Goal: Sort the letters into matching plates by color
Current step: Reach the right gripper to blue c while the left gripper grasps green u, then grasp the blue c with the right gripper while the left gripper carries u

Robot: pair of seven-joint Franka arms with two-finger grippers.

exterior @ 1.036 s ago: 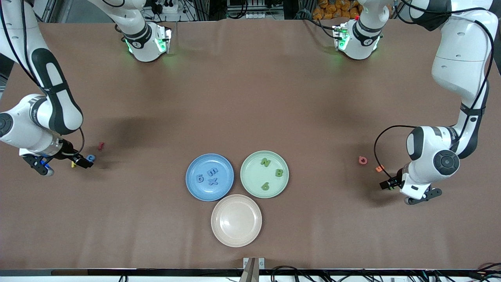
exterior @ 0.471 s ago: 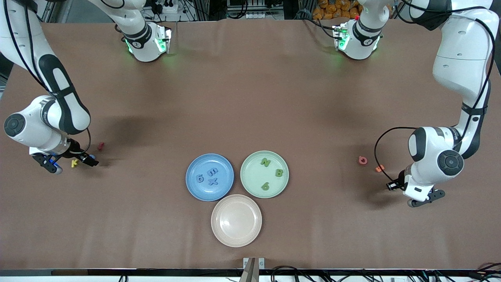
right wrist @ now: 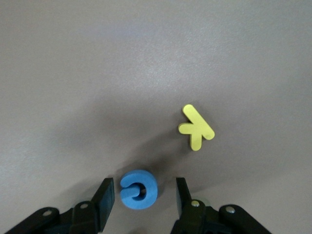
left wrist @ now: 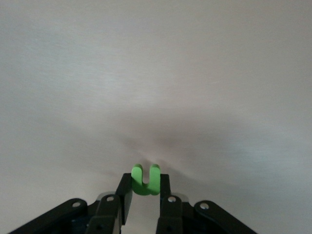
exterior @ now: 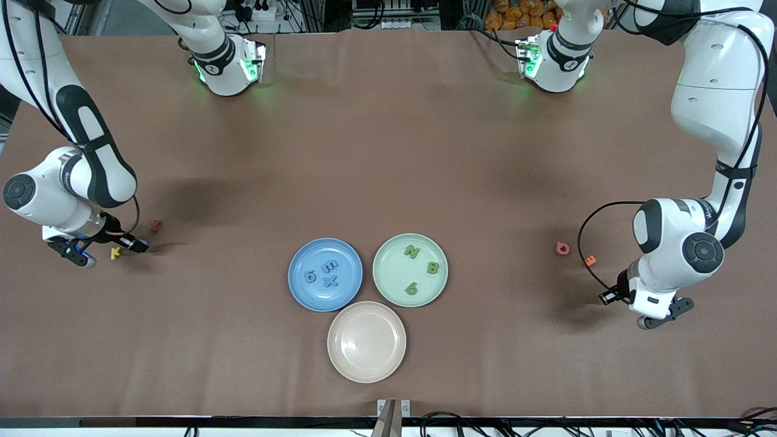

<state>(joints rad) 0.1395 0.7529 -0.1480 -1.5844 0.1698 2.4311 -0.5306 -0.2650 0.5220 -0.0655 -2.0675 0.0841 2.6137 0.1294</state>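
The left gripper [left wrist: 145,195] pinches a green letter [left wrist: 146,179] for the green plate [exterior: 410,270]; the right gripper [right wrist: 142,197], apparently half-spread, straddles a blue letter [right wrist: 138,189] on the counter [exterior: 388,152].

1. The front view was evenly and brightly lit from above; the brown counter [exterior: 388,152] showed a matte surface with faint paler bands near the bases.
2. Soft, diffuse shadows lay on the counter beside each arm, darkest near the two wrists.
3. Green indicator lights glowed at both arm bases and tinted the counter beside them.
4. The front view was sharp across the plates, with slight bowing at the edges.
5. The left wrist view looked washed out and greyish, with a blurred shadow above the jaws.
6. The right wrist view was dimmer; the yellow letter [right wrist: 196,128] cast a soft shadow.
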